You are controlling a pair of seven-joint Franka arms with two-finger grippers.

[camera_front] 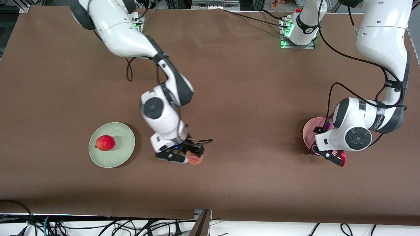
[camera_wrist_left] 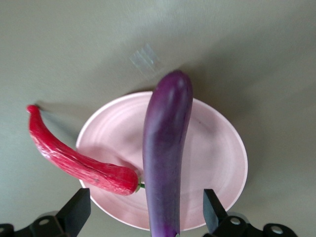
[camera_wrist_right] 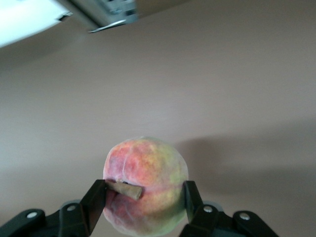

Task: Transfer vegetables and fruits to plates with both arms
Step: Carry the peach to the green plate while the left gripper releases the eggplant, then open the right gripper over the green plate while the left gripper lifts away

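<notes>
1. Two plates: green plate toward the right arm's end of the table, pink plate toward the left arm's end.
2. Two fruits: pomegranate on the green plate; peach clamped in the right tool.
3. Two vegetables: eggplant lying across the pink plate, chili resting on its rim.
4. Left tool over the eggplant, fingers apart, holding nothing.

a brown cloth covers the table, lightly creased. along the front-camera edge runs a white ledge strewn with black cables. lighting is even.
</notes>
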